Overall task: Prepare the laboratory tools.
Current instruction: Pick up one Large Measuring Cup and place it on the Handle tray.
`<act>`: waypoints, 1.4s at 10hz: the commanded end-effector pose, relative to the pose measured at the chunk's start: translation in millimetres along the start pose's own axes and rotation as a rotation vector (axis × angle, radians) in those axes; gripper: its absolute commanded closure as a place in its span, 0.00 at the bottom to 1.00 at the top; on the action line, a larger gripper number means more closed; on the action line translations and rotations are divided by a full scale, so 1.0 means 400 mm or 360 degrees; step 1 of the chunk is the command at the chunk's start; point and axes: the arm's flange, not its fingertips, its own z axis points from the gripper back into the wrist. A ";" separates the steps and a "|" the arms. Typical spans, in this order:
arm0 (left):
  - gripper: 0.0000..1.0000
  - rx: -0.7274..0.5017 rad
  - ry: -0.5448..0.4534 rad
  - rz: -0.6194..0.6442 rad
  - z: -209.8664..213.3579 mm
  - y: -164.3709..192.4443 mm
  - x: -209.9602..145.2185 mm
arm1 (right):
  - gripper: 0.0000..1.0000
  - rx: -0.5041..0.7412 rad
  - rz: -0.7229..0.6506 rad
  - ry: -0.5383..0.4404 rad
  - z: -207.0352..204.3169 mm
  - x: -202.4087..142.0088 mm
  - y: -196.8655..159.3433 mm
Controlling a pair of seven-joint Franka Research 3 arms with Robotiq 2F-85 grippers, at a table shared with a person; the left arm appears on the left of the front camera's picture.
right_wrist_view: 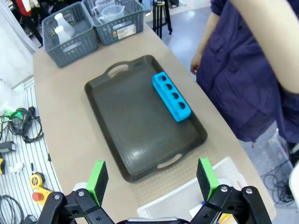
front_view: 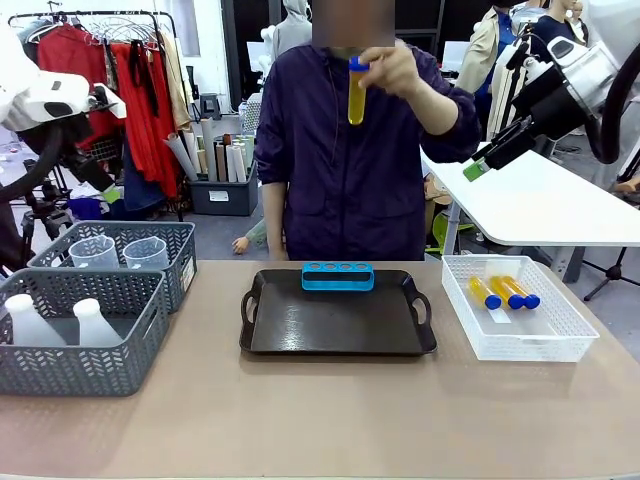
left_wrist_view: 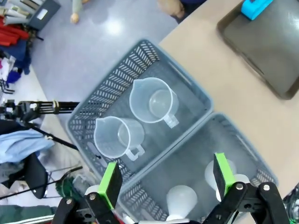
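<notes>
Tan worktop [front_view: 320, 430] nearest, bare along its front edge. Stood at the left corner: a grey mesh basket [front_view: 70, 365] with two translucent white conical flasks [front_view: 28, 320] upright inside, side by side. Lay in the middle, a little farther back: a black handled tray [front_view: 335, 325], with the small blue rack [front_view: 338, 276] set along its far edge, four round holes facing up. Rested to the right of the tray, apart from it: a white lattice basket [front_view: 520, 348] holding a few yellow-liquid test tubes [front_view: 485, 293] with blue caps, lying flat. Sat right behind the first grey basket, against it: a second grey mesh basket [front_view: 182, 265] carrying two clear handled measuring beakers [front_view: 95, 250], upright. Hung above those two baskets: the left claw [left_wrist_view: 166, 179], green pads [left_wrist_view: 110, 182] spread wide and gripping nothing, flasks under the pads and beakers beyond them. Hovered high over the right side of the worktop: the right claw [right_wrist_view: 152, 179], spread just as wide with nothing between its pads [right_wrist_view: 97, 179], tray and rack beneath. Stood at the far side: a person [front_view: 350, 190] in a dark purple jacket, one hand [front_view: 398, 72] raised at head height, pinching one more blue-capped test tube [front_view: 356, 95] upright by its top.
</notes>
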 end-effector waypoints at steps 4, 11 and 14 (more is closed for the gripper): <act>0.00 -0.0004 -0.0009 -0.0016 0.011 -0.011 0.006 | 0.00 0.0003 0.0017 0.0001 0.005 0.005 -0.001; 0.00 0.0084 0.0536 0.0769 -0.294 0.288 -0.052 | 0.00 0.0003 0.0017 0.0001 0.005 0.005 -0.001; 0.00 0.0060 0.0604 0.0975 -0.400 0.317 -0.082 | 0.00 0.0003 0.0017 0.0001 0.005 0.005 -0.001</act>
